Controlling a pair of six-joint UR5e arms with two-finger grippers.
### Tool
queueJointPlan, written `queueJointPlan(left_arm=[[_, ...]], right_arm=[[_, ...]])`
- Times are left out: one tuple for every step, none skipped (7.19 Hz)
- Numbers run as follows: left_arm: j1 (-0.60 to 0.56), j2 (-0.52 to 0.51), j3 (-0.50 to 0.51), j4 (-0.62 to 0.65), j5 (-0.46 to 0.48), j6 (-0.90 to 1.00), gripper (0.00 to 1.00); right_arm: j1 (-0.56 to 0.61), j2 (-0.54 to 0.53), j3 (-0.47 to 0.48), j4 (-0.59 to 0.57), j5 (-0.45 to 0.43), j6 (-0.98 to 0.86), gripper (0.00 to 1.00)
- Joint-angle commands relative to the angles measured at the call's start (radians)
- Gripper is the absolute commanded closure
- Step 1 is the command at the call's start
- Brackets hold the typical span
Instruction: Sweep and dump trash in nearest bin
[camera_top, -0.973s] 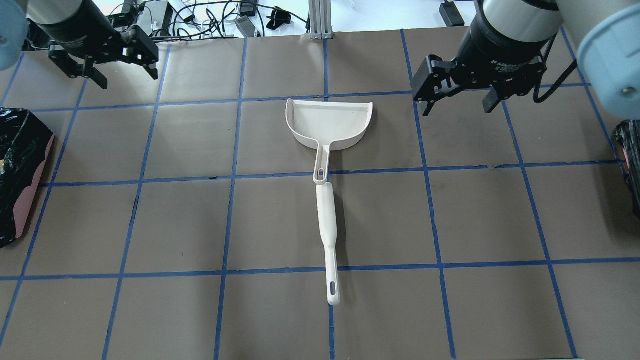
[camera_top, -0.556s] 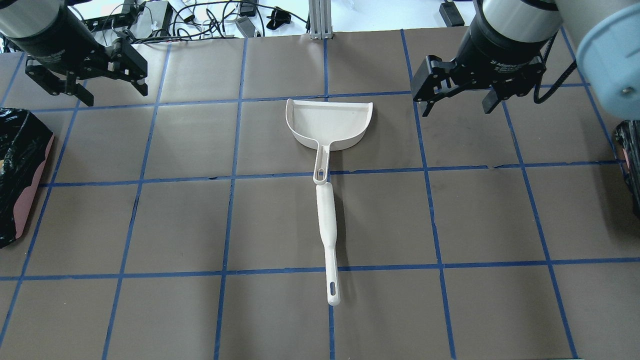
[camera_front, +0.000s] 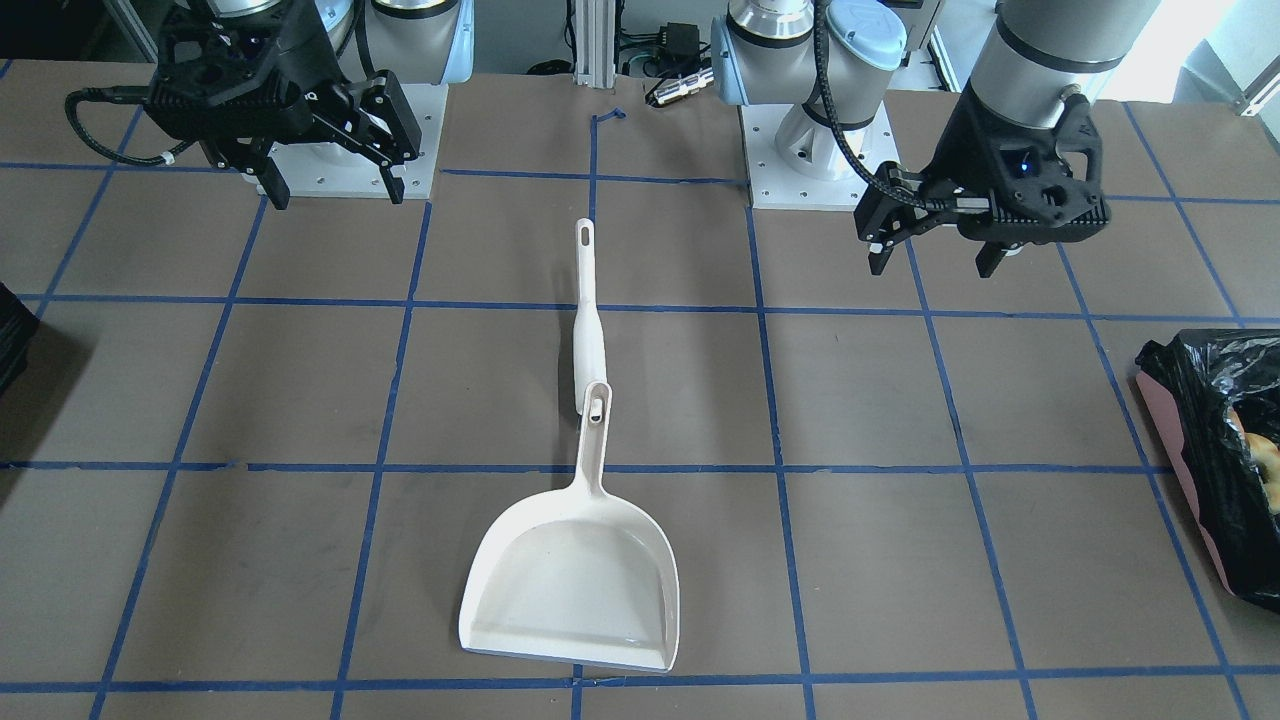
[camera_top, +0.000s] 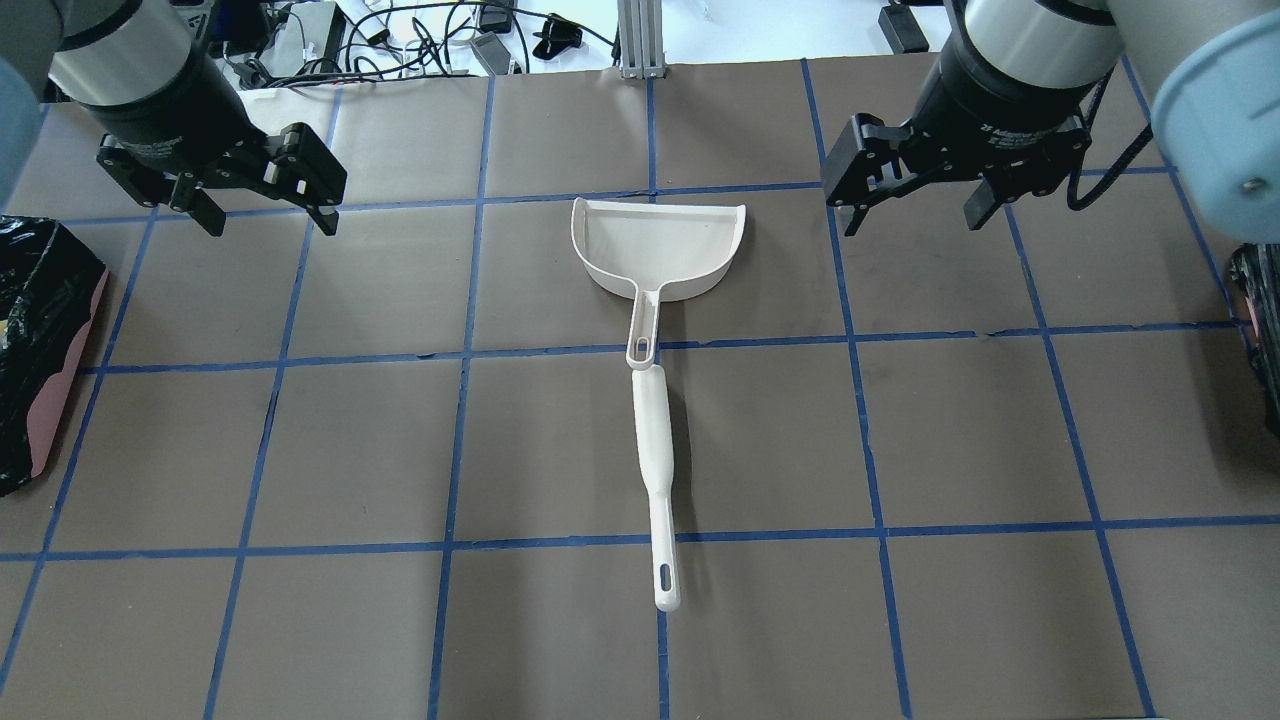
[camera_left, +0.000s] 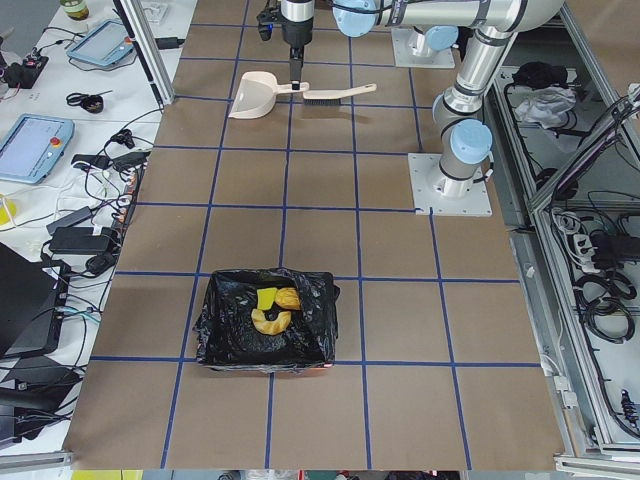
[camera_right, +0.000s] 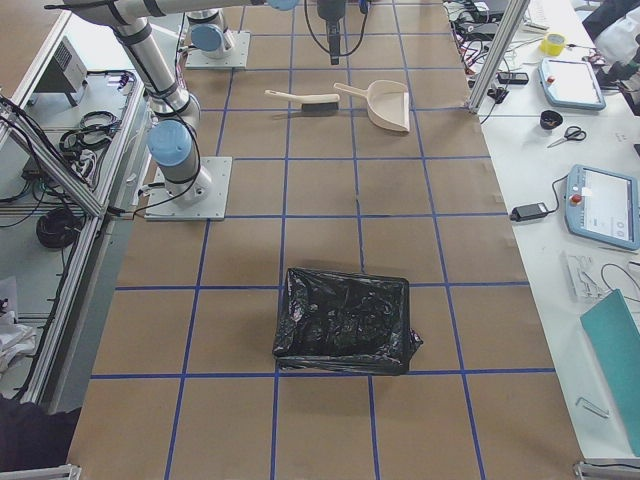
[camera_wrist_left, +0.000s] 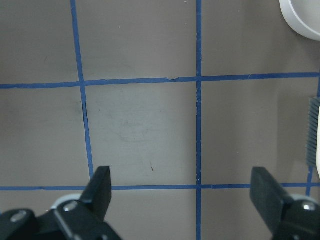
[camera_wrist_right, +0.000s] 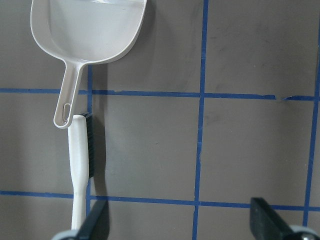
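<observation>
The trash (camera_left: 271, 309) lies inside the bin (camera_left: 222, 345), a black-bagged, pink-sided container at the table's left end; the same bin (camera_top: 45, 400) shows at the overhead view's left edge. A bit of trash (camera_front: 1262, 450) also peeks out of that bin (camera_front: 1195, 440) in the front view. My left gripper (camera_top: 270, 215) hangs open and empty over the far left squares, also shown as left gripper (camera_wrist_left: 183, 192) above bare table. My right gripper (camera_top: 912, 218) is open and empty, to the right of the white dustpan (camera_top: 660, 245).
A white brush (camera_top: 655, 440) lies end to end with the dustpan's handle at the table's middle. A second black-bagged bin (camera_top: 1262, 330) sits at the right edge. Cables and devices lie beyond the far edge.
My left gripper swung out to the left, then came back to the right and nearer the robot. The right gripper, dustpan and brush have hardly moved.
</observation>
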Motion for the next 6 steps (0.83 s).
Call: queueJointPlan(left_arm=[[-0.011,-0.002,-0.001,0.0,-0.001,0.007,0.0],[-0.011,0.004,-0.003,0.0,0.003,0.007,0.0],[-0.011,0.003,-0.003,0.0,0.003,0.007,0.0],[-0.011,0.003,-0.004,0.0,-0.006,0.008,0.0],[-0.011,0.006,-0.004,-0.005,0.0,0.008,0.0],[-0.011,0.006,-0.004,-0.006,0.006,0.015,0.0]], right_arm=[[0.0,0.0,0.001,0.0,0.0,0.0,0.0],[0.0,0.0,0.001,0.0,0.0,0.0,0.0],[0.0,0.0,0.001,0.0,0.0,0.0,0.0],[0.0,0.0,0.001,0.0,0.0,0.0,0.0],[0.0,0.0,0.001,0.0,-0.001,0.0,0.0],[0.0,0.0,0.001,0.0,-0.001,0.0,0.0]])
